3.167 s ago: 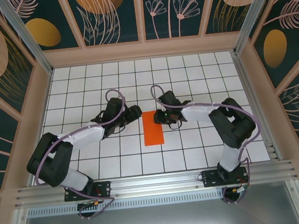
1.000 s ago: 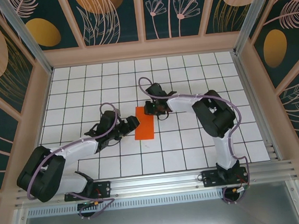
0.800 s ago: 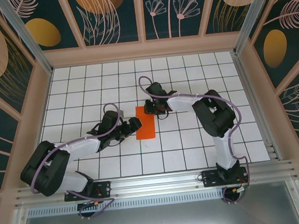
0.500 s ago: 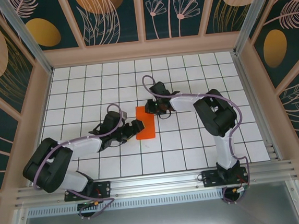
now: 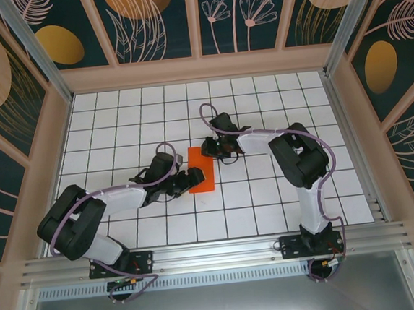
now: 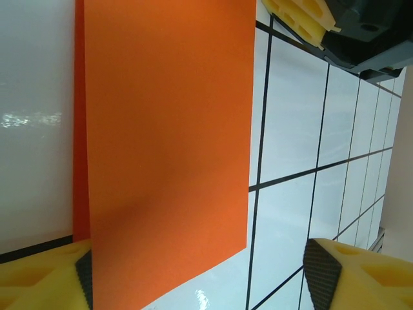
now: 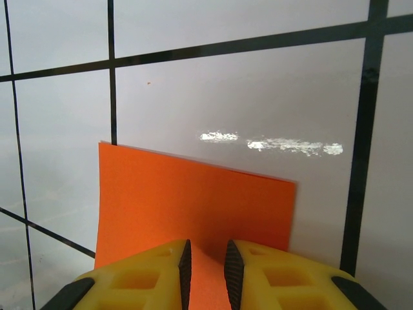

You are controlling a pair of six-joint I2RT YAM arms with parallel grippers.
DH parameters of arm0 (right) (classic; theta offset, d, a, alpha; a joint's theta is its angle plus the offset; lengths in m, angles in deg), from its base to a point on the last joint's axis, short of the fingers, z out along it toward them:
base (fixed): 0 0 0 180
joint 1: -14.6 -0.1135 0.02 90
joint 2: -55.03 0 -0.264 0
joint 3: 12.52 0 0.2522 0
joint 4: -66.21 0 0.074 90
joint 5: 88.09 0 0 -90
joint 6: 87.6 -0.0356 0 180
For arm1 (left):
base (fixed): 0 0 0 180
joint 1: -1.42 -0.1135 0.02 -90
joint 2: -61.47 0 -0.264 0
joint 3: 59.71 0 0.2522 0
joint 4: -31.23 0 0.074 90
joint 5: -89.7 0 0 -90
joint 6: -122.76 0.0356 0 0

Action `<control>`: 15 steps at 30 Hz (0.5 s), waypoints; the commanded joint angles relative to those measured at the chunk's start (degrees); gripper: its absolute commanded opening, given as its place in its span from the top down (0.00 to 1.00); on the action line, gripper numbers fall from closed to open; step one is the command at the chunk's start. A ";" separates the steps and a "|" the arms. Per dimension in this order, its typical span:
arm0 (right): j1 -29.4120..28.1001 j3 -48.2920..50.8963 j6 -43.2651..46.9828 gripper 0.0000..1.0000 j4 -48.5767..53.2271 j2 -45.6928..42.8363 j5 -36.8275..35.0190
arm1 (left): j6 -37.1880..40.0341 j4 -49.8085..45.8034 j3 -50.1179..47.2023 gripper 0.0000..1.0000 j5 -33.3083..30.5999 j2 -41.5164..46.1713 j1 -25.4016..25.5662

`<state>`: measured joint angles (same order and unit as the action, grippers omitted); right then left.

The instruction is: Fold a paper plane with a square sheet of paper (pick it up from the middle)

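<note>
Though folded to narrow rectangle, square sheet of paper [image 5: 202, 168] lies flat near centre of white-grid tabletop [image 5: 261, 107]; two layers visible along one long edge; left hand [image 5: 193, 179] at near left corner, fingers spread wide astride sheet's end; right hand [image 5: 210, 149] at far edge, fingers pressed almost together, over sheet, orange showing in slit between.

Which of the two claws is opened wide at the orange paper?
The left claw: its yellow fingers stand far apart, with the width of the orange paper between them. The right claw has its fingers nearly together over the paper.
</note>
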<state>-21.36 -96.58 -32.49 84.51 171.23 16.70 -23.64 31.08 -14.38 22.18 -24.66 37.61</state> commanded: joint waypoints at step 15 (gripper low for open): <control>0.46 4.12 -0.44 0.73 1.93 3.43 -0.49 | -0.19 5.62 2.59 0.38 1.21 3.79 0.17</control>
<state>-21.06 -95.53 -32.51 82.85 170.99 17.81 -23.27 31.91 -13.70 21.03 -19.96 37.61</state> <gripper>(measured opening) 0.267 0.619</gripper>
